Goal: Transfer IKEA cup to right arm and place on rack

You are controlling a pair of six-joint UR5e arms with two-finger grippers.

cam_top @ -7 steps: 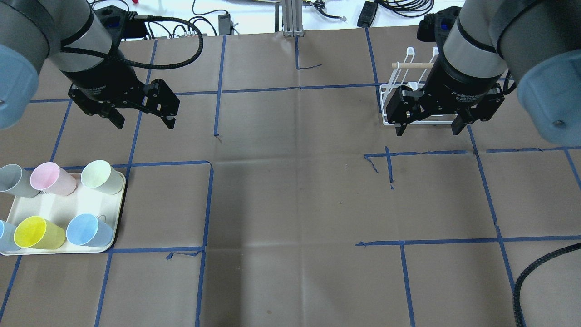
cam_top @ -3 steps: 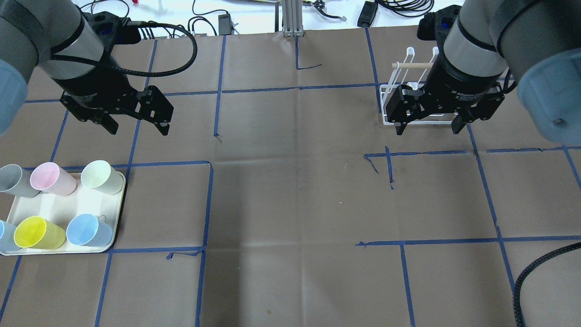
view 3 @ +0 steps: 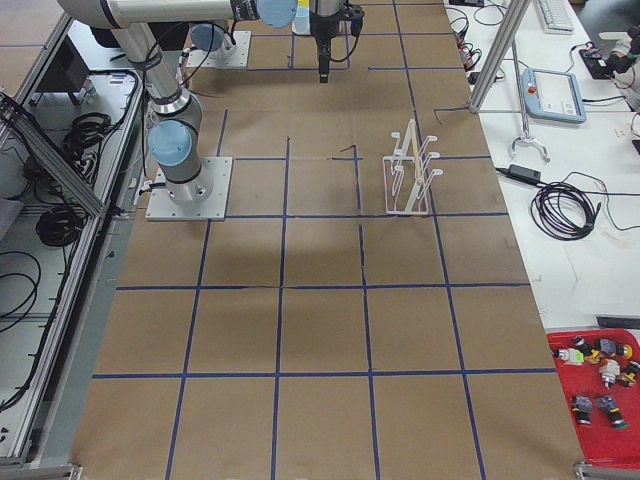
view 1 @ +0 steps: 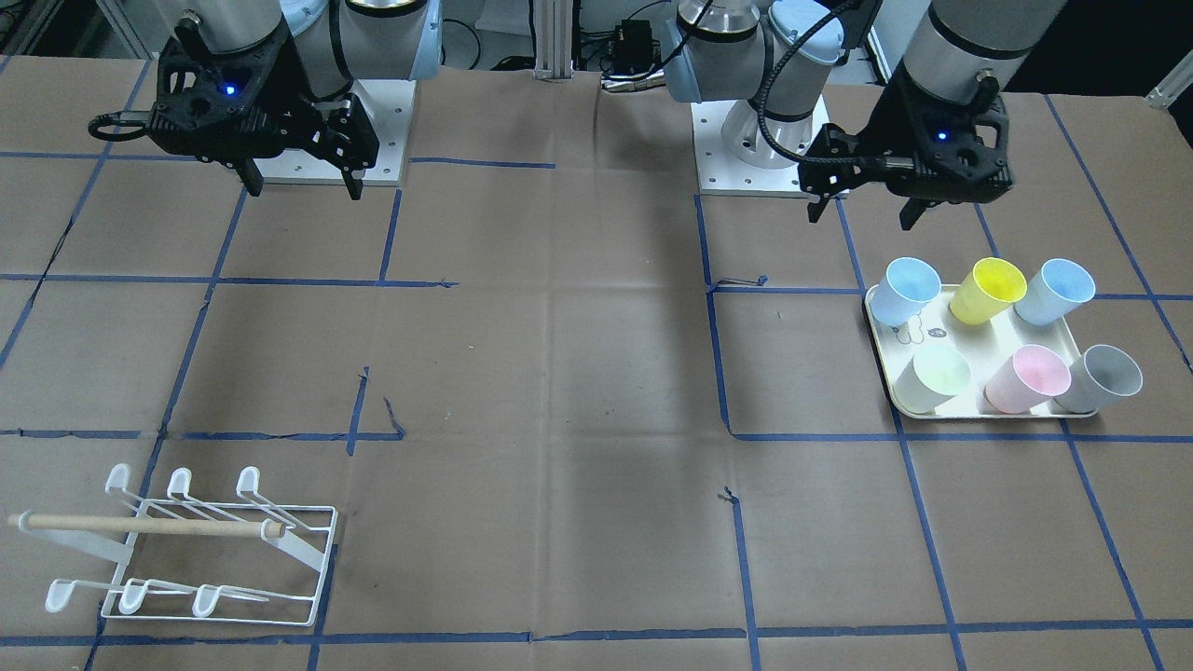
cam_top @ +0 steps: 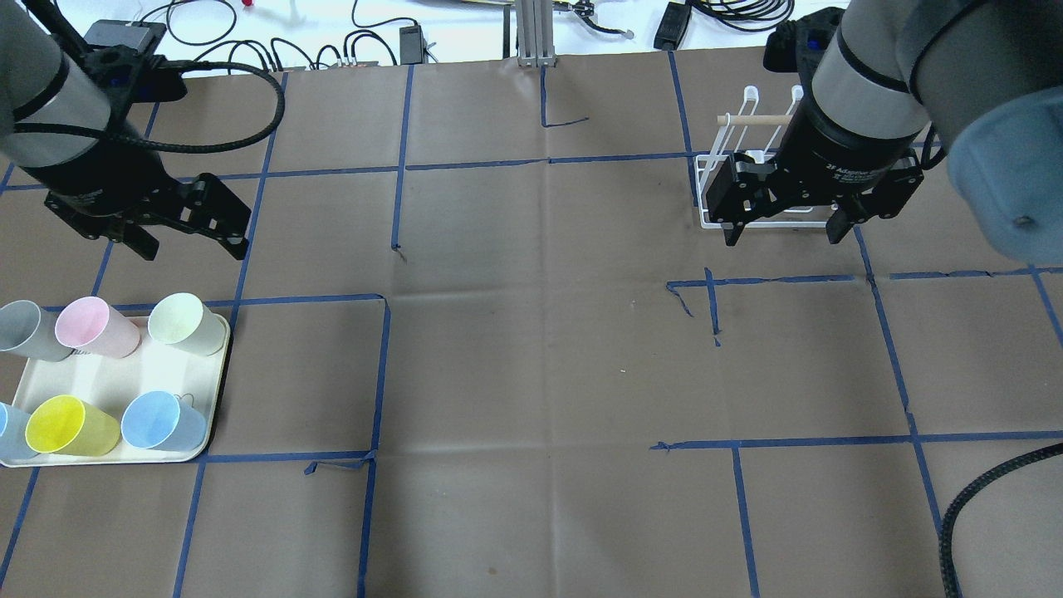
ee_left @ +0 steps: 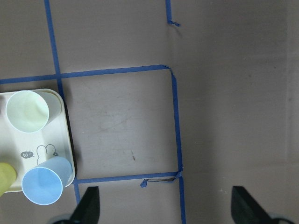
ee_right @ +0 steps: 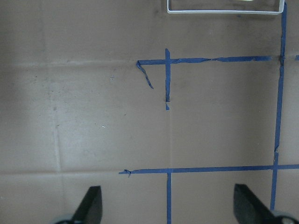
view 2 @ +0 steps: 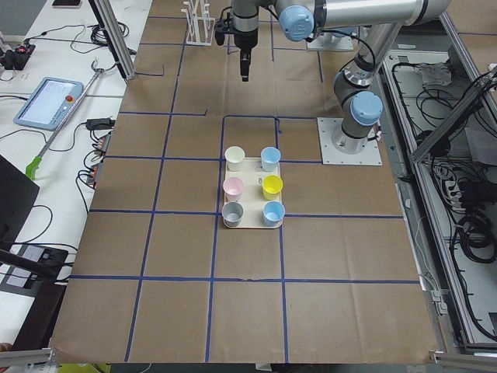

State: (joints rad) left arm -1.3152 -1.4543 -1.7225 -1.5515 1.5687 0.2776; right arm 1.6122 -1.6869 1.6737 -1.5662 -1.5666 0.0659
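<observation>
Several pastel cups stand on a cream tray (cam_top: 100,384): grey, pink (cam_top: 87,325), pale green (cam_top: 178,320), yellow (cam_top: 62,423) and two blue ones (cam_top: 158,419). My left gripper (cam_top: 195,247) is open and empty, hovering above the table just beyond the tray; it also shows in the front view (view 1: 860,216). The left wrist view shows the pale green cup (ee_left: 27,111) and a blue cup (ee_left: 43,184) at the left edge. My right gripper (cam_top: 782,241) is open and empty, hovering in front of the white wire rack (cam_top: 706,191) with its wooden dowel (cam_top: 751,120).
Brown paper with blue tape lines covers the table (cam_top: 540,349). The rack (view 1: 205,550) stands at the far right corner from the robot. Cables and power bricks (cam_top: 411,37) lie beyond the far edge. The rack's base wire shows at the top of the right wrist view (ee_right: 224,10).
My left gripper has moved left, toward the space beyond the tray, still open. The right gripper has stayed in place.
</observation>
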